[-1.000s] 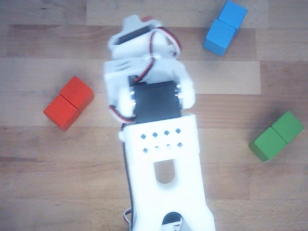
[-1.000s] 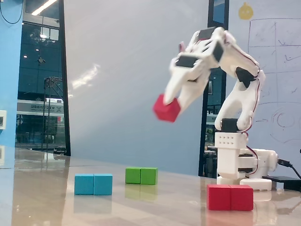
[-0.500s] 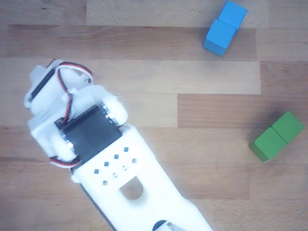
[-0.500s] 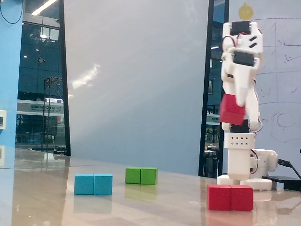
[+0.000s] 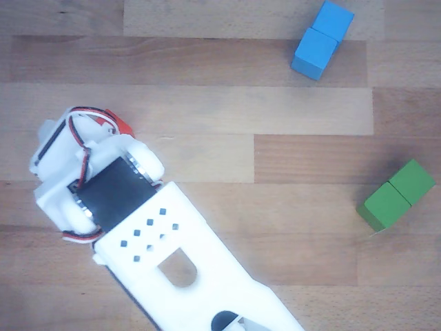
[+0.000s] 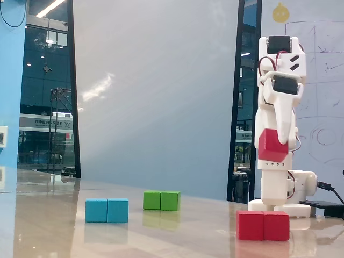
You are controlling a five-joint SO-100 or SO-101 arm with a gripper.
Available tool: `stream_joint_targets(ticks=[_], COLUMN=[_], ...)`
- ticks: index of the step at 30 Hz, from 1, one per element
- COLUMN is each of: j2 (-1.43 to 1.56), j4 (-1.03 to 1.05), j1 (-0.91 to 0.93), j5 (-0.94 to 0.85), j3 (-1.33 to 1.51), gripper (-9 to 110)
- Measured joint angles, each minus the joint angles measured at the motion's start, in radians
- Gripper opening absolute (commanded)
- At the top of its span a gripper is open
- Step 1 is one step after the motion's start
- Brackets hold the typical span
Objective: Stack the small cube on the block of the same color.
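A white SO-100-type arm (image 6: 278, 107) holds the small red cube (image 6: 273, 146) in the air above the red oblong block (image 6: 263, 225), seen from the fixed view at table level. The gripper (image 6: 274, 150) points down and is clamped on the cube, which hangs clear of the block with open space between the two. The red block lies on the glossy wooden table (image 6: 134, 236) just in front of the arm's white base, its middle seam facing the camera. A blue oblong block (image 6: 107, 210) sits toward nine o'clock of the red block, and a green oblong block (image 6: 161, 200) lies farther back between them.

In the other view, looking straight down, the arm (image 5: 138, 234) runs from six o'clock up toward ten o'clock and covers the red block; only a corner of the block (image 5: 125, 125) shows at the edge of the wrist. The blue block (image 5: 320, 39) lies at about one o'clock of the frame, the green block (image 5: 395, 195) at three o'clock, both well apart from the arm on the plank table (image 5: 227, 96)
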Motion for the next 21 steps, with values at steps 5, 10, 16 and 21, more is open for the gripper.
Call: stream_joint_targets(ticks=[5,10,16,21], j2=[-0.118,-0.230,-0.313,-0.325], j4=[-0.038,-0.087,-0.129,-0.150], j1=[0.000,0.000,0.023,0.086], j5=[0.003,0.003,0.000,-0.044], j3=[0.000,0.000,0.000,0.000], gripper=[11,11,11,11])
